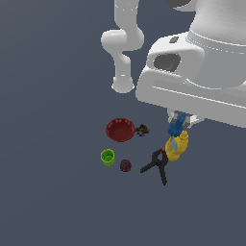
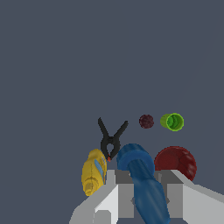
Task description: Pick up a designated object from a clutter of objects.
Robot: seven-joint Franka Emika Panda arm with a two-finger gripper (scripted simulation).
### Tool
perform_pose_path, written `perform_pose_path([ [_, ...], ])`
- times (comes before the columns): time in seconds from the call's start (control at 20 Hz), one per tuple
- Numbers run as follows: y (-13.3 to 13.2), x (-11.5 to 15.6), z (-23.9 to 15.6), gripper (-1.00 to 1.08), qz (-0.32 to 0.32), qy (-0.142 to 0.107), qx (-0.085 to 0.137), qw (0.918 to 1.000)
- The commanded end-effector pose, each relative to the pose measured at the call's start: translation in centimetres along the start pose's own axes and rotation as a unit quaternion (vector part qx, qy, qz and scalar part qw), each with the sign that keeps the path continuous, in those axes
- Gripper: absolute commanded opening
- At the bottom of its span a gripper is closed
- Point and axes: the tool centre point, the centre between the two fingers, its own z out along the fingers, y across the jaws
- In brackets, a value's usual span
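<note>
white arm filling the upper right of the exterior view. below it, a dark grey surface [image 1: 53, 202] carrying the clutter near frame centre. dark red bowl [image 1: 120, 129] at centre, just above the rest. yellow bottle [image 1: 176, 146] right of centre, lying partly under the wrist. black clamp [image 1: 157, 166] below and left of the bottle, touching or nearly so. green cup [image 1: 107, 157] lower left of the bowl, well apart from the arm. dark red ball [image 1: 125, 166] just right of the cup. tiny multicoloured piece [image 1: 141, 130] beside the bowl's right rim. blue object [image 2: 142, 177], slim and ribbed, sitting between the jaws of the gripper [image 2: 142, 192] in the lower middle of the wrist view; jaws clenched on it, by the look. in the exterior view, seen above the bottle and seemingly clear of the surface. judged step: lift after the grasp. next move likely calls for rising straight, firm grip, no brushing the bottle.
</note>
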Motion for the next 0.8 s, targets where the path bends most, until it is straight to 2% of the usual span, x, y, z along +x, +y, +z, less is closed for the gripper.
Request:
perform_pose_path([
  [0.0, -0.7, 0.2, -0.9, -1.0, 0.0, 0.0, 0.0, 1.0],
  [0.75, -2.4, 0.8, -3.0, -1.0, 0.0, 0.0, 0.0, 1.0],
])
